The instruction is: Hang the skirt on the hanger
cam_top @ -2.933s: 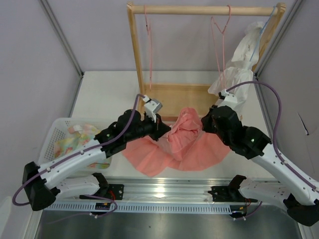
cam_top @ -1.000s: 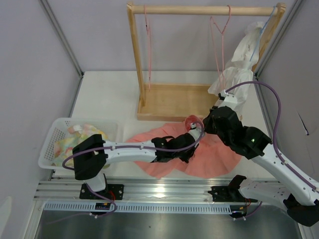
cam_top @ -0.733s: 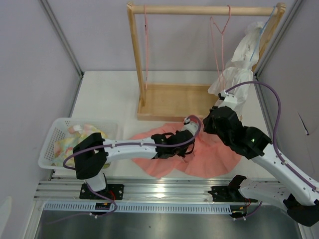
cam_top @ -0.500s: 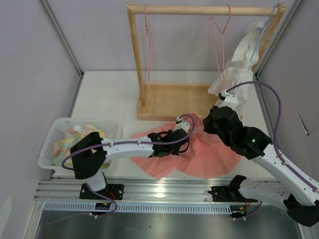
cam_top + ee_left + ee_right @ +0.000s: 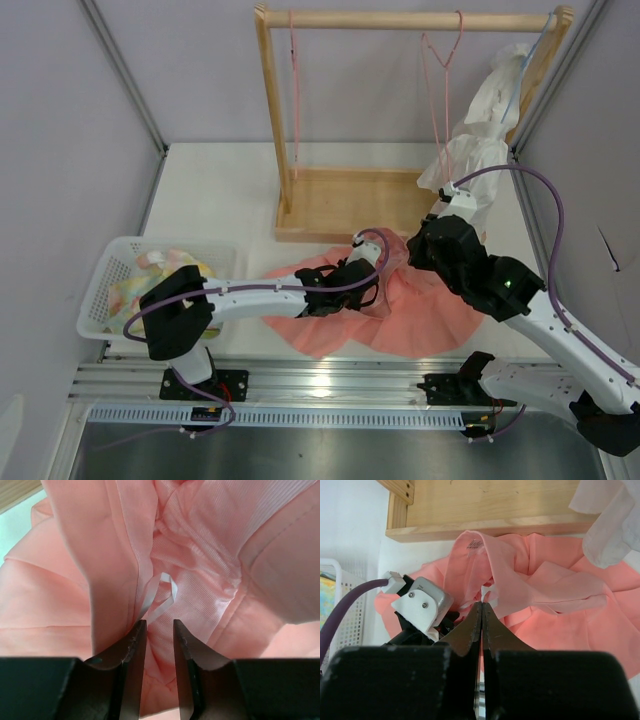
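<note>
The salmon-pink skirt [image 5: 425, 310] lies spread on the table in front of the wooden rack, with one fold pulled up at its far edge. My right gripper [image 5: 402, 254] is shut on that raised fold, near a white ribbon loop [image 5: 487, 591]. My left gripper [image 5: 372, 278] reaches in from the left, low over the skirt, with its jaws narrowly open. In the left wrist view the skirt [image 5: 200, 555] fills the frame, and a white ribbon loop [image 5: 162, 596] lies just past the fingertips. Two pink wire hangers [image 5: 295, 90] [image 5: 440, 70] hang bare on the rail.
The wooden rack's base [image 5: 350, 205] lies just behind the skirt. A white garment [image 5: 480, 130] on a pale blue hanger hangs at the rack's right end. A white basket [image 5: 105, 275] with pastel patterned cloth [image 5: 160, 275] stands at the left.
My left arm has come down from holding the skirt up and now stretches low across it. Over the last second its gripper shifted slightly left and farther back. My right arm held still.
</note>
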Controlling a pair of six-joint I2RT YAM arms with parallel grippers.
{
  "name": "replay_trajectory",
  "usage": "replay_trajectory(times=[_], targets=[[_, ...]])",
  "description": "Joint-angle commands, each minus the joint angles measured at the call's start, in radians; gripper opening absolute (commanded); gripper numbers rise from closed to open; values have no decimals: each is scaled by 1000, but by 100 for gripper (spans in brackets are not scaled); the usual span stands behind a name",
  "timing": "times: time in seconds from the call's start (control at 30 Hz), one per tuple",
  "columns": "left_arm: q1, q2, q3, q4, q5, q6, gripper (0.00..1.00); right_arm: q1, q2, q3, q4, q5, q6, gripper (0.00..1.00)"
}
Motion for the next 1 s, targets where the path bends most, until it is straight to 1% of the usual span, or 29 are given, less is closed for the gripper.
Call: replay_trajectory(times=[0.0,0.5,0.87,0.97], targets=[[8,-9,27,63,-7,13,34,5,-20,-3,34,6,7,0],[34,79,76,105,48,34,36,7,-19,-8,37,6,4,0],[45,117,113,83,-5,45,36,5,-19,-11,37,4,1,0],[52,129,118,83,4,45,36,5,-17,-12,35,7,3,0]])
